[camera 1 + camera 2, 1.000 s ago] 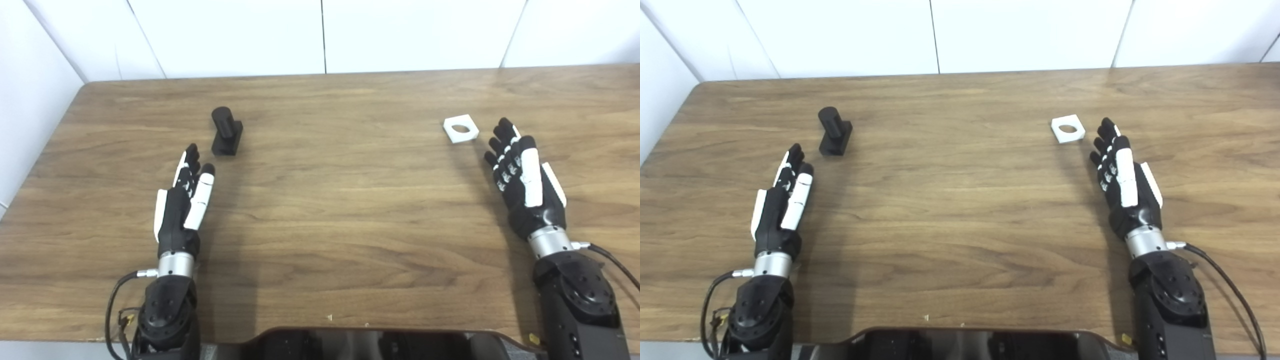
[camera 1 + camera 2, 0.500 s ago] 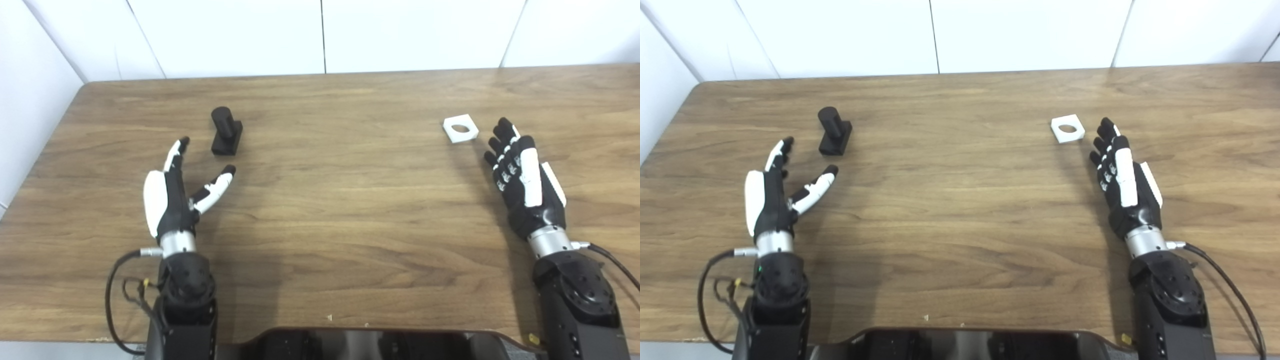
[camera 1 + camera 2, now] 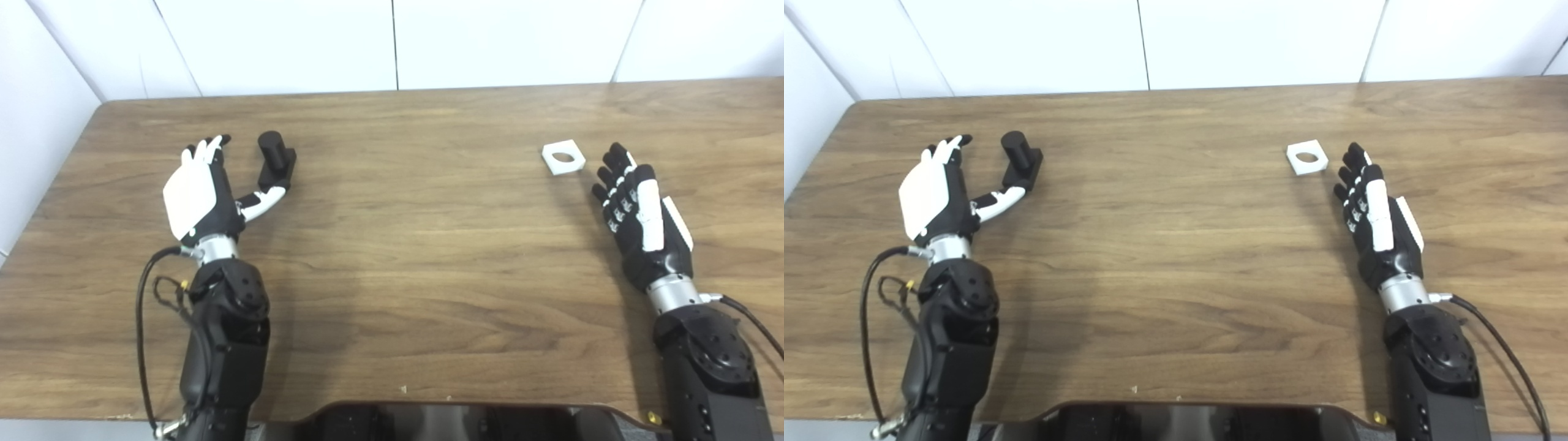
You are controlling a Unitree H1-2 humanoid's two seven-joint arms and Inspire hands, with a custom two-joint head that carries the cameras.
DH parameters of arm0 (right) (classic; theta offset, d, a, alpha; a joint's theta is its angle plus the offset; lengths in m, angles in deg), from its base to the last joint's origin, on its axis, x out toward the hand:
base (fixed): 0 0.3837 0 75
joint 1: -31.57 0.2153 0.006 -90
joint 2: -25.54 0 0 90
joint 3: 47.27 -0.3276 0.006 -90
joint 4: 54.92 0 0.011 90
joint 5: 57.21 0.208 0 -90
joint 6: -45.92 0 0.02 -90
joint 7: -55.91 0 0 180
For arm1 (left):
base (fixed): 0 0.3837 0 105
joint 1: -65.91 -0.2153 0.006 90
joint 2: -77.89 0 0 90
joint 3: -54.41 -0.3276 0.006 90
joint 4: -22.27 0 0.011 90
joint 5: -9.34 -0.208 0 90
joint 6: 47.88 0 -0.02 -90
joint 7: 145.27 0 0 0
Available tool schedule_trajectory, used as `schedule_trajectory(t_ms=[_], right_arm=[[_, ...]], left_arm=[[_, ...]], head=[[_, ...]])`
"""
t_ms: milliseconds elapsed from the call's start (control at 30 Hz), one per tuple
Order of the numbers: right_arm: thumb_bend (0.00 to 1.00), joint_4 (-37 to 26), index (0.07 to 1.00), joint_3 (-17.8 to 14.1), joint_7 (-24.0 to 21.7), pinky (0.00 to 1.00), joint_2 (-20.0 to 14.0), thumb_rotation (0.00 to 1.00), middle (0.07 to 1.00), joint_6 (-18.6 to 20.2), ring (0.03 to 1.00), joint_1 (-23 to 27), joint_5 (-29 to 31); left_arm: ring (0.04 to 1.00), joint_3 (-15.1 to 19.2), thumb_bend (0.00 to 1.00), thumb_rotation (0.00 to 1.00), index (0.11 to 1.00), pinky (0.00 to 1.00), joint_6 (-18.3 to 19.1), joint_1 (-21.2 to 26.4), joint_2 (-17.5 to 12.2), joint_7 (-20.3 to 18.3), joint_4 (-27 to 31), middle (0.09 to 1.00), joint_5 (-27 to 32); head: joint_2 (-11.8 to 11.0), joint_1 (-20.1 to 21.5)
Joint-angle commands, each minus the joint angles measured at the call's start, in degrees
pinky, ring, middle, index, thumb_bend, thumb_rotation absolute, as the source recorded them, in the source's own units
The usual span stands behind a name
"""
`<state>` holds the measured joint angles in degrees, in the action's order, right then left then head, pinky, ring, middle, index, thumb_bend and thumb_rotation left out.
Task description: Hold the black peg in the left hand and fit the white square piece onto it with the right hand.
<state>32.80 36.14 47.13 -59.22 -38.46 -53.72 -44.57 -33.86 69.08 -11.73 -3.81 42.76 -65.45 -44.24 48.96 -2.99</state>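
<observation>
The black peg, a short cylinder on a square base, stands upright on the wooden table at the far left. My left hand is open just left of it, back plate up, thumb stretched toward the peg's base, fingers beside the peg and not closed on it. The white square piece with a round hole lies flat at the far right. My right hand is open, fingers straight, its tips a little to the right of and nearer than the piece, apart from it.
White wall panels stand behind the table's far edge. The table's left edge runs close to my left hand. A dark part of the robot's body shows at the bottom middle.
My left hand has moved forward to the peg, turned its back plate up and spread its thumb toward the peg's base. The right hand, peg and white piece have stayed put.
</observation>
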Motion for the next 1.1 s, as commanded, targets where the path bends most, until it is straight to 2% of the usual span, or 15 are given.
schedule_trajectory(t_ms=[0,133,333,533,767,1067], right_arm=[[0.58,0.40,0.997,-0.18,-0.48,1.00,0.01,0.99,1.000,-1.15,1.000,0.31,0.77],[0.58,0.43,0.992,-0.33,-0.44,1.00,0.11,0.97,1.000,-1.19,1.000,0.26,1.07],[0.58,0.27,0.992,-0.16,-0.11,1.00,0.19,0.98,1.000,-0.61,1.000,0.27,0.79],[0.61,0.10,0.975,-0.13,0.26,1.00,0.43,0.96,1.000,-0.34,1.000,0.18,0.54],[0.59,0.22,0.983,0.00,0.07,1.00,0.37,0.97,1.000,-0.59,1.000,0.05,0.52],[0.58,-0.14,0.989,0.39,-0.05,1.00,0.31,0.99,1.000,-0.07,1.000,0.03,0.24]], left_arm=[[0.995,0.12,0.75,0.42,0.846,0.90,-0.06,3.69,-0.65,0.64,-1.28,0.948,-2.67],[0.989,0.07,0.75,0.46,0.813,0.91,-0.06,6.25,-1.24,0.70,-5.41,0.943,-3.75],[0.997,1.57,0.74,0.53,0.801,0.94,-0.06,9.96,-1.19,-2.57,-9.84,0.945,-7.11],[0.985,1.42,0.75,0.57,0.798,0.94,-0.05,11.56,-1.37,-2.48,-12.44,0.936,-8.27],[0.976,0.86,0.75,0.57,0.775,0.94,-0.05,12.36,-1.39,-1.82,-14.38,0.926,-9.33],[0.974,-1.19,0.76,0.52,0.741,0.95,-0.05,10.64,-1.01,-1.13,-13.23,0.918,-12.43]], head=[[-0.01,-0.07],[-0.05,-0.11],[-0.19,0.05],[-0.18,0.21],[-0.17,0.64],[0.07,0.28]])
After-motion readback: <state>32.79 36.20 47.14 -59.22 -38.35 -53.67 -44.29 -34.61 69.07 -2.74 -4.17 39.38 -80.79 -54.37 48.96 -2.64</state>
